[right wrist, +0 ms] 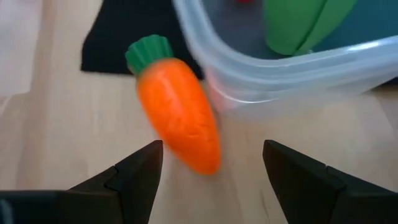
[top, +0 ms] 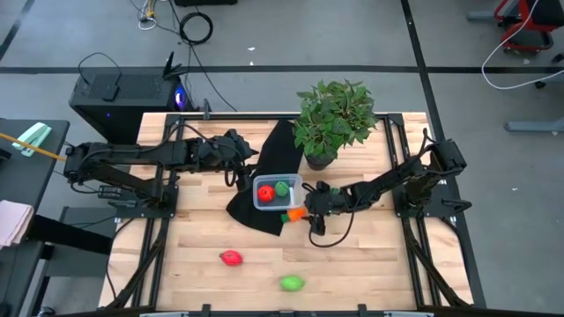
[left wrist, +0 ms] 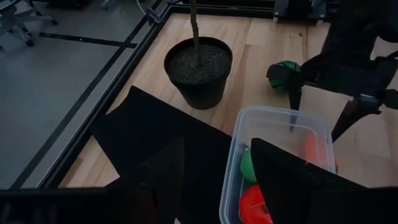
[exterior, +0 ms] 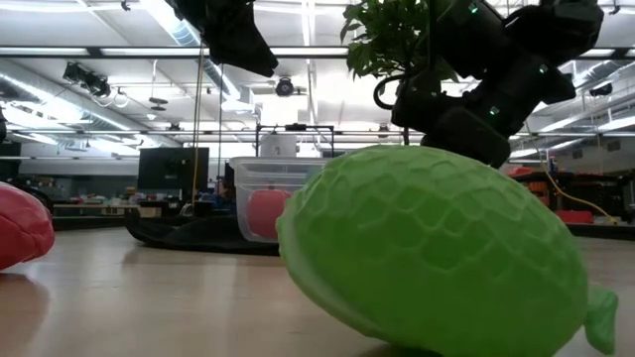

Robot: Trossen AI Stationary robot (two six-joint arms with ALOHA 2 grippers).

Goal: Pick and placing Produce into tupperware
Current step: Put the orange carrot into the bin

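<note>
The clear tupperware (top: 276,191) sits on a black cloth and holds a red piece (top: 264,193) and a green piece (top: 282,187). An orange carrot (right wrist: 180,121) lies on the table against the tupperware's wall (right wrist: 280,68). My right gripper (right wrist: 211,168) is open just behind the carrot's tip, with one finger on each side and neither touching. My left gripper (left wrist: 217,186) hovers open above the cloth beside the tupperware (left wrist: 273,124). A dark green part shows on my right gripper. A red piece (top: 231,258) and a green piece (top: 292,283) lie near the table's near edge.
A potted leafy plant (top: 333,119) stands at the far side, just behind the tupperware. The black cloth (top: 264,167) spreads under and left of the box. In the low view the green piece (exterior: 437,258) fills the foreground. Bare wood lies along the near side.
</note>
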